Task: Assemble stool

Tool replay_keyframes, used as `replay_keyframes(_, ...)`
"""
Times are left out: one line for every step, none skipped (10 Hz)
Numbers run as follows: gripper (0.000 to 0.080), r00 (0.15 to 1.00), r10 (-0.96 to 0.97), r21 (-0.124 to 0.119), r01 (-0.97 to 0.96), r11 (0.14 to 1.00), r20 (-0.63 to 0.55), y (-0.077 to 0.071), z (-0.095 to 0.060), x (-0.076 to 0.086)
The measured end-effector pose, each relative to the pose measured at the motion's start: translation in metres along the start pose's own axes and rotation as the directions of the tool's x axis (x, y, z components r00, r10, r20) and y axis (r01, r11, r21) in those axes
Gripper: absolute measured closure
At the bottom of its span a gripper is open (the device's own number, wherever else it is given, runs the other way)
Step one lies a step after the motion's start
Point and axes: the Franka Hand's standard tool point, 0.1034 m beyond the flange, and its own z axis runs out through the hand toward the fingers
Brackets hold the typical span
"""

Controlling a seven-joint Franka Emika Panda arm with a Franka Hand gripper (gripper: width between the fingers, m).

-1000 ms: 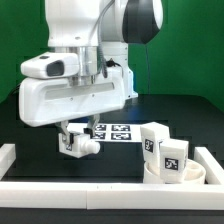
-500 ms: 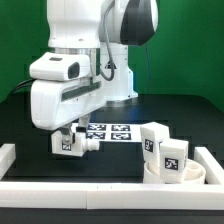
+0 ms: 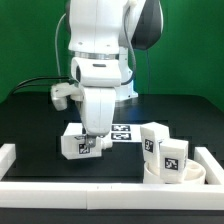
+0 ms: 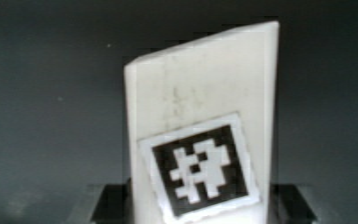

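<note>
Gripper (image 3: 92, 138) was clenched on one stool leg (image 3: 72, 142), just beside the marker board (image 3: 120, 132). Seat (image 3: 162, 181), carrying two upright legs (image 3: 172, 157), sat at the exterior view's right.

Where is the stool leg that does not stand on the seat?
In the exterior view it is left of centre: the gripper holds the leg beside the marker board.
</note>
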Motion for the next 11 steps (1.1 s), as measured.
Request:
replay_keyframes(0.0479,0.999,-0.037,0.001,0.037,0.999,0.006,0.000,0.000,-0.001)
replay_keyframes(0.0479,0.993,-0.120,0.005,0.120,0.993,0.014,-0.001,0.001,-0.003)
replay_keyframes(0.0479,0.965,-0.262,0.014,0.261,0.965,0.020,-0.004,0.002,-0.005)
replay_keyframes(0.0479,0.912,-0.410,0.026,0.409,0.912,0.013,-0.009,0.004,-0.007)
replay_keyframes(0.0479,0.839,-0.544,0.046,0.543,0.838,-0.002,-0.015,0.006,-0.008)
replay_keyframes(0.0479,0.780,-0.625,0.062,0.625,0.779,-0.011,-0.019,0.010,-0.009)
replay_keyframes(0.0479,0.752,-0.659,0.069,0.658,0.750,-0.014,-0.022,0.011,-0.012)
replay_keyframes(0.0370,0.718,-0.696,0.075,0.695,0.715,-0.011,-0.022,0.011,-0.014)
replay_keyframes(0.0370,0.741,-0.671,0.076,0.670,0.739,-0.008,-0.022,0.011,-0.015)
replay_keyframes(0.0239,0.751,-0.660,0.077,0.659,0.748,-0.006,-0.022,0.011,-0.015)
replay_keyframes(0.0168,0.750,-0.661,0.077,0.659,0.748,-0.004,-0.022,0.010,-0.016)
